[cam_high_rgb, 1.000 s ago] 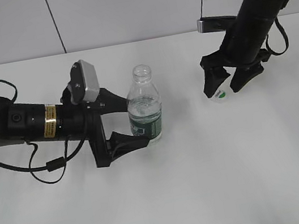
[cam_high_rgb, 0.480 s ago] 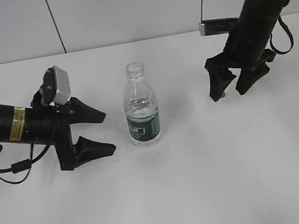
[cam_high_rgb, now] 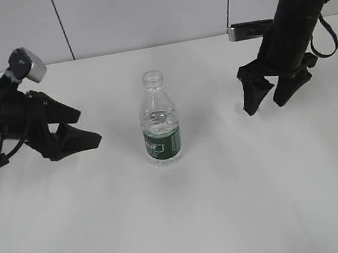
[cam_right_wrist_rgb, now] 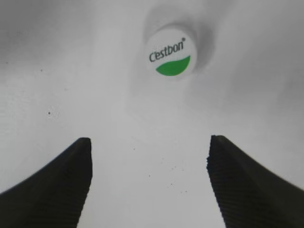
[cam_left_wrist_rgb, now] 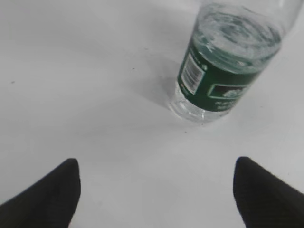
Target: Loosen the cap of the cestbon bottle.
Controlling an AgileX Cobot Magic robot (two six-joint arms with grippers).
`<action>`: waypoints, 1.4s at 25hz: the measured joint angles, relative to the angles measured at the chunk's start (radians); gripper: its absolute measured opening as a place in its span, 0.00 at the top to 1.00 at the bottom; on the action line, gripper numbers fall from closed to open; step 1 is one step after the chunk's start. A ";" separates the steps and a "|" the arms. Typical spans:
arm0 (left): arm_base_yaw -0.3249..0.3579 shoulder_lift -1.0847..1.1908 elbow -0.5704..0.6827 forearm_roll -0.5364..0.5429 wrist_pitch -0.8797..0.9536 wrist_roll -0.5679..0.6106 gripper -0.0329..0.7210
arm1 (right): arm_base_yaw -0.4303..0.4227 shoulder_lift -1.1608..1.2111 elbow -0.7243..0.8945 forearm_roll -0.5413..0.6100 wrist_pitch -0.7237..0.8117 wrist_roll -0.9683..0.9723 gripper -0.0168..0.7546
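The task looks finished: the bottle (cam_high_rgb: pixel 159 120) stands upright mid-counter with its neck bare, and the cap (cam_right_wrist_rgb: pixel 171 53) lies flat on the white counter (cam_high_rgb: pixel 191 220), logo side up, well off at the bottle's 3 o'clock. The right claw (cam_high_rgb: pixel 274 89) hangs spread just above the cap, gripping nothing. The left claw (cam_high_rgb: pixel 77 127) is splayed and empty, well apart at the bottle's 9 o'clock. Nothing else crowds the bottle or cap.
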 joint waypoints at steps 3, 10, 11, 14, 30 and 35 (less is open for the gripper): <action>0.000 -0.052 0.000 0.003 0.052 -0.048 0.17 | 0.000 -0.029 0.000 -0.003 0.016 0.000 0.23; 0.000 -0.145 0.000 0.006 0.173 -0.142 0.18 | 0.000 -0.143 0.000 -0.010 0.019 0.000 0.23; 0.000 -0.157 0.000 0.006 0.200 -0.175 0.18 | 0.000 -0.159 0.000 -0.015 0.019 0.000 0.23; 0.000 -0.172 0.000 0.006 0.261 -0.254 0.18 | 0.000 -0.198 0.000 -0.036 0.029 0.000 0.23; 0.002 -0.173 0.000 -0.186 1.344 -0.079 0.18 | 0.000 -0.392 0.000 -0.086 0.129 0.033 0.23; 0.002 -0.174 0.000 -0.691 1.425 0.322 0.18 | 0.000 -0.434 0.000 -0.090 0.129 0.041 0.23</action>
